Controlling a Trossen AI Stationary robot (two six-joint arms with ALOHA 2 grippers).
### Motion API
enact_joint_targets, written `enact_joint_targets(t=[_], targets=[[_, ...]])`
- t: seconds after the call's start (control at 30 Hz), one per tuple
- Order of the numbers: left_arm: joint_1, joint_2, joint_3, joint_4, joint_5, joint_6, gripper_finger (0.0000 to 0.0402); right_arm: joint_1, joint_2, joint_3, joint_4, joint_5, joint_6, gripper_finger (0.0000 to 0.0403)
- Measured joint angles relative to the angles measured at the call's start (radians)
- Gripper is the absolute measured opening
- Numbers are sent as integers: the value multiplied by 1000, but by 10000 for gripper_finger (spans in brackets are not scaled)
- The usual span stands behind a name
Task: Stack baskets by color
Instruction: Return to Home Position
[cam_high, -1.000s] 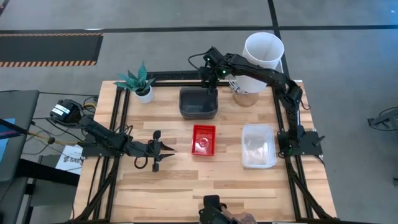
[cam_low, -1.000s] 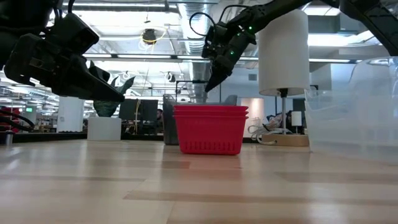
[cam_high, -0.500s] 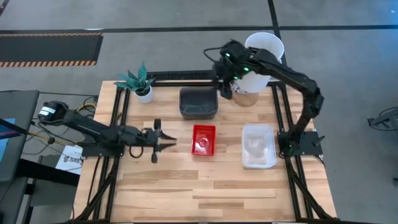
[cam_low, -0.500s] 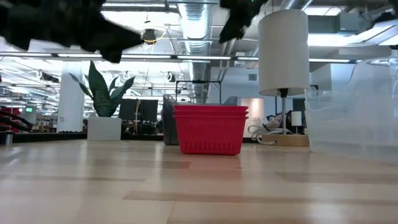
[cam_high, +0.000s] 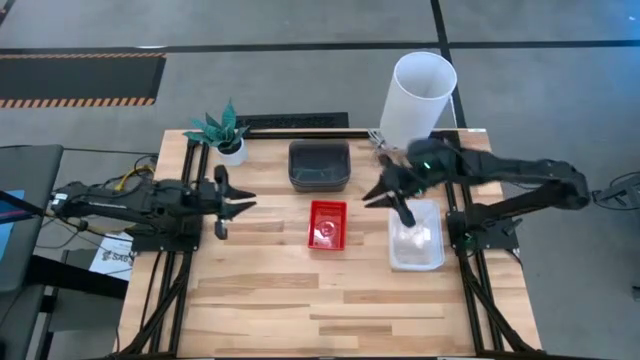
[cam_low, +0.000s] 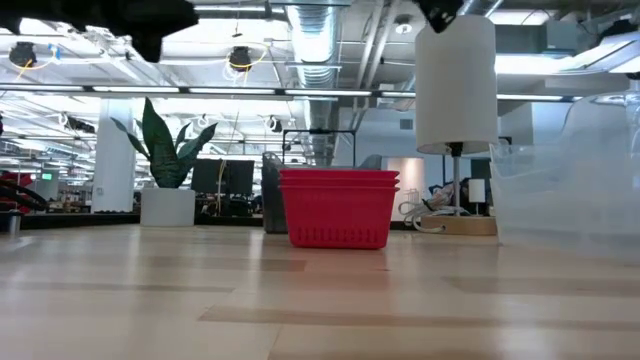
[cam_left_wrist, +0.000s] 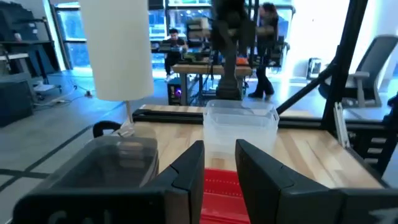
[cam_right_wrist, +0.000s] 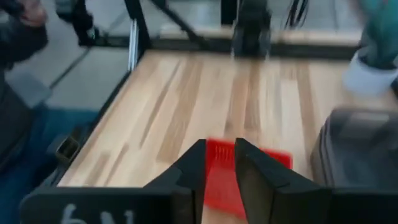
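Red mesh-walled plastic baskets (cam_high: 327, 223) stand one inside the other at the middle of the wooden worktop (cam_high: 280, 295); the low view shows two red rims, one directly upon the other. Just behind them, toward the far edge, sits the smoky dark grey translucent basket stack (cam_high: 319, 165). How many pieces it has, I cannot tell. To the right of the red ones, clearly apart, stands the clear transparent plastic basket stack (cam_high: 420, 248).

The left hand (cam_high: 250, 200) hangs above the left part of the worktop and points toward the red baskets, well apart from them. Its two fingers (cam_left_wrist: 189, 165) are drawn close, with only a narrow gap, and grasp nothing.

The right hand (cam_high: 372, 196) hangs above the far left corner of the clear stack, pointing leftward. Its fingers (cam_right_wrist: 193, 163) are likewise nearly together and empty.

A tall white cylinder (cam_high: 418, 95) and a small potted green plant (cam_high: 222, 132) stand at the far edge.
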Motion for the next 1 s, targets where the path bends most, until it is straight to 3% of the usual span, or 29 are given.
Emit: enact_joint_targets(t=[0.27,0.37,0.5,0.63,0.87,1.0], targets=[[0,-211,-67,-42,-64,-41,78,110,-180,-400,620,223,149,56],[0,-262,-100,-48,-79,-60,78,113,-195,-501,749,259,184,38],[0,-320,-139,-82,-77,-96,78,114,-218,-598,828,260,219,11],[0,-385,-187,-120,-73,-124,77,123,-261,-664,849,265,234,8],[0,-437,-264,-137,-74,-154,77,170,-400,-791,852,406,235,12],[-1,-440,-296,-109,-74,-157,77,196,-502,-886,886,425,240,4]])
